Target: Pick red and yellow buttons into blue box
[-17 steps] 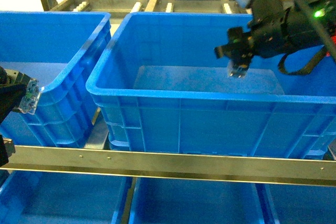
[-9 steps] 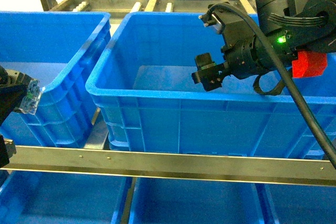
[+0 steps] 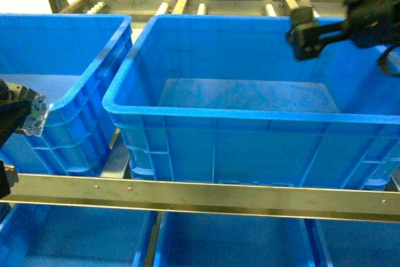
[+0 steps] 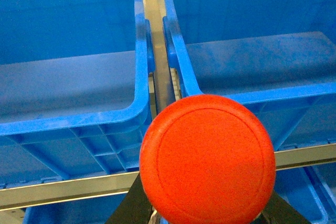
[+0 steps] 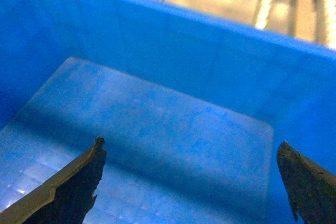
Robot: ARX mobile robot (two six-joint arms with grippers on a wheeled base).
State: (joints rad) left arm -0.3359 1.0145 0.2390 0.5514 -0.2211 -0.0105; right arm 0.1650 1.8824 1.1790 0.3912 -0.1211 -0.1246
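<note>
The left gripper [image 4: 205,219] clamps the red button [image 4: 207,160] near two blue boxes. The blue box [image 3: 187,107] shows only its floor; above it, the right gripper [image 5: 191,182] is spread wide.

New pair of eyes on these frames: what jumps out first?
The red button fills the bottom of the left wrist view, held in the left gripper low at the head view's left edge. Next come the two big blue crates side by side: the blue box in the middle looks empty, and the right gripper hangs open over its far right corner.
</note>
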